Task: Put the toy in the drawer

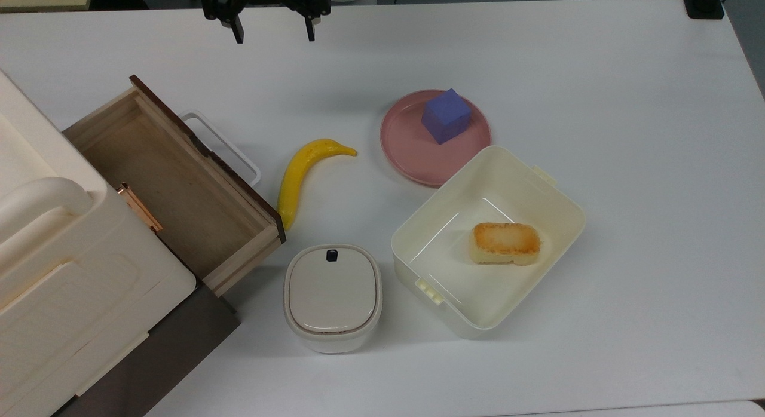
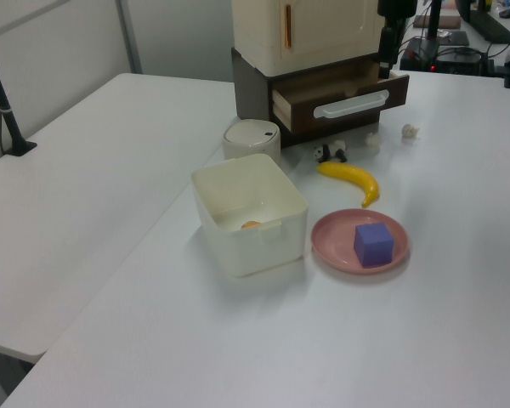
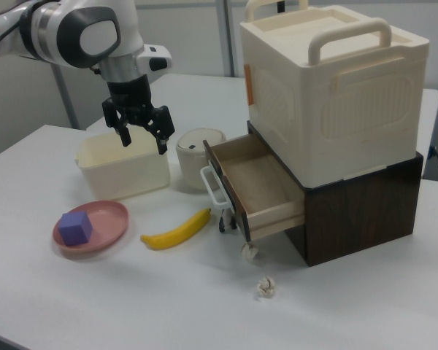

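1. Top view: gripper (image 1: 272,31) at the top edge of the table (image 1: 627,226), jaws spread wide, nothing held. Drawer (image 1: 179,184) pulled out and bare inside, white handle facing the banana (image 1: 305,175). Toy is hidden here, probably under the drawer front.
2. Left view: toy (image 2: 330,153) stands on the table just below the drawer (image 2: 340,98) front, beside the banana's (image 2: 350,178) far end, between it and the round lidded pot (image 2: 252,138). Too small to tell its facing or long axis.
3. Right view: gripper (image 3: 141,135) hangs high in front of the cream tub (image 3: 124,166), fingers apart, empty. Toy (image 3: 224,221) sits at the drawer's (image 3: 259,186) foot, below and toward the right view's right of the jaws, so the reach goes down and that way. Facing unclear.
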### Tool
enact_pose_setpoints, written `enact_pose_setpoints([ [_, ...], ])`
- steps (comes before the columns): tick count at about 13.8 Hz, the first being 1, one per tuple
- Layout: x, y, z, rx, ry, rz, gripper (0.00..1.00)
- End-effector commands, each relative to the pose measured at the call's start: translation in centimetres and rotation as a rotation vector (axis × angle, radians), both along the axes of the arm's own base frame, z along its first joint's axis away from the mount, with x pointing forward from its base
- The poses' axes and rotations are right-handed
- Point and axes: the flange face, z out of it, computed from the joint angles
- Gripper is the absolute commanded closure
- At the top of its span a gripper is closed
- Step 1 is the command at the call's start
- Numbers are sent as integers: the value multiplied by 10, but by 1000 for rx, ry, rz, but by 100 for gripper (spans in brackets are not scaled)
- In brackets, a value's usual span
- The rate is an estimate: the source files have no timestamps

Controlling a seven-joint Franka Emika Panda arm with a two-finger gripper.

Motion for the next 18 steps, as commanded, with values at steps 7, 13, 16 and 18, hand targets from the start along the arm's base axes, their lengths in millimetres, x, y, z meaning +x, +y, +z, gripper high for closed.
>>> enact_pose_setpoints([
  [7,-3,6,4,11,11,-11,0],
  [13,-3,4,0,6,22,33,0],
  [16,-3,7,-2,6,21,33,0],
  [18,-4,8,-9,7,30,35,0],
])
